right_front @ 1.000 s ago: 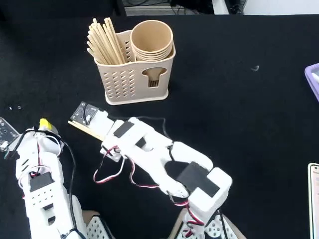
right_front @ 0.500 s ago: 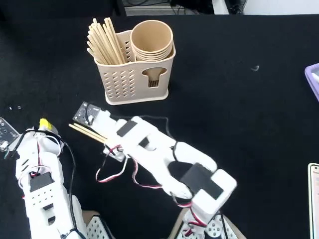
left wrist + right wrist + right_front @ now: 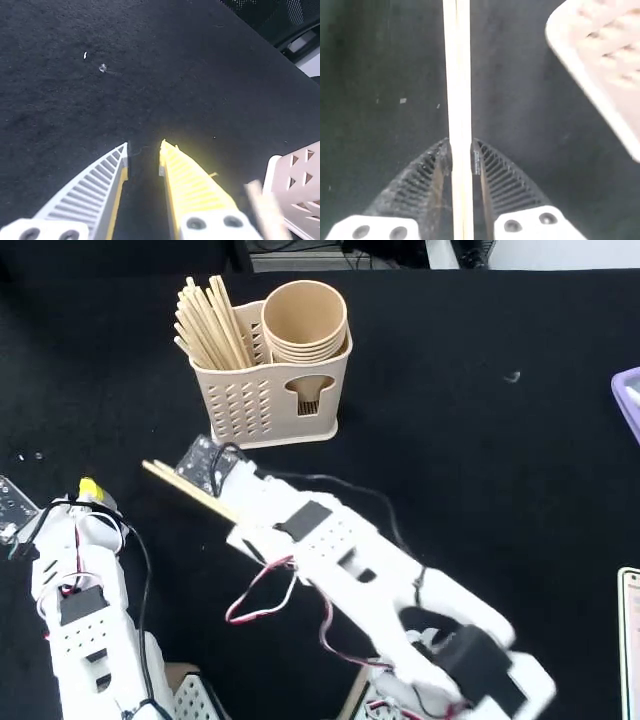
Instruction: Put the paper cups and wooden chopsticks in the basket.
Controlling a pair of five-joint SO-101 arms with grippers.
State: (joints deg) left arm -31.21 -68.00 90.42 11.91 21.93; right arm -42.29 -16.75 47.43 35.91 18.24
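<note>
A beige basket [image 3: 270, 390] stands at the back of the black table, with several wooden chopsticks [image 3: 207, 325] in one compartment and stacked paper cups [image 3: 305, 320] in the other. My right gripper [image 3: 461, 147] is shut on a pair of wooden chopsticks [image 3: 457, 75], which stick out toward the left in front of the basket [image 3: 600, 70] as the chopsticks [image 3: 185, 490]. My left gripper [image 3: 143, 150] hovers over bare black cloth at the left front, slightly open and holding nothing.
The left arm [image 3: 80, 590] stands folded at the front left. A purple object [image 3: 628, 400] lies at the right edge, and a small speck [image 3: 512, 377] sits on the cloth to the right of the basket.
The right arm has stretched forward and lifted the chopsticks up toward the basket. The left arm has stayed still.
</note>
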